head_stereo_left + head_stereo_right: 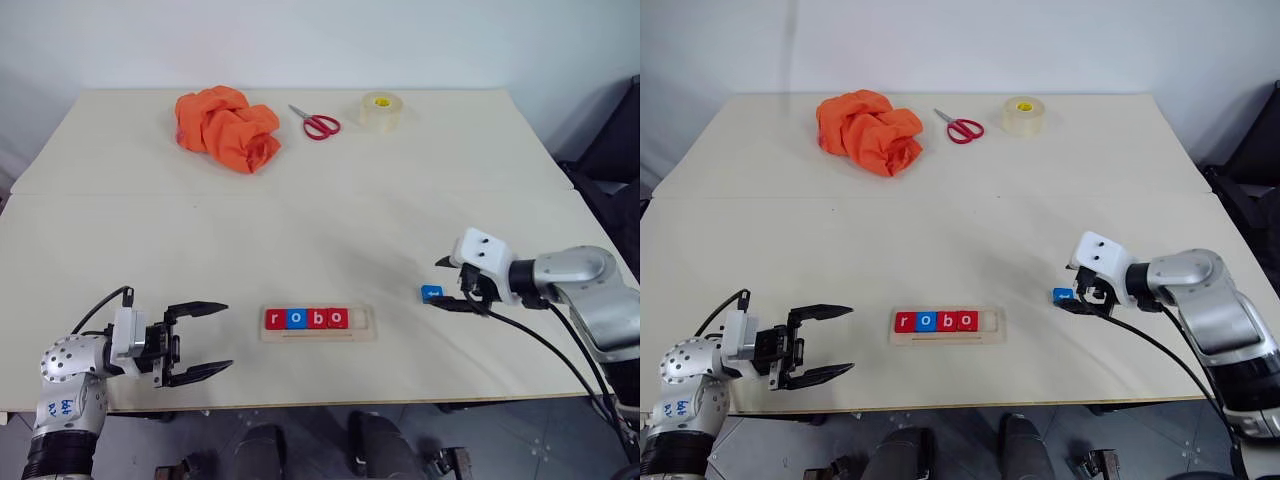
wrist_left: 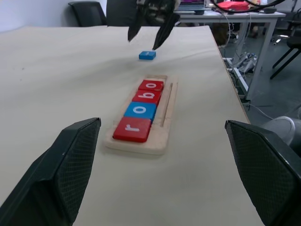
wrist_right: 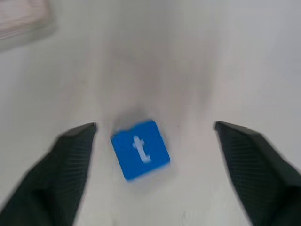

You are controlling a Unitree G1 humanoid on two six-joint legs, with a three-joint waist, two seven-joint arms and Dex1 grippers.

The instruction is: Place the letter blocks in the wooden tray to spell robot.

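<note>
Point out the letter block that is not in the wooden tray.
The blue t block lies alone on the table, between the open right gripper's fingers. The red r, blue o, red b and red o blocks sit in the wooden tray.

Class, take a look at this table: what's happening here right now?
A robot is spelling "robot" with letter blocks. Four tiles reading r, o, b, o sit in the wooden tray, with the last slot empty. The blue t block lies on the table between the right gripper's open fingers. The left gripper is open beside the tray.
</note>
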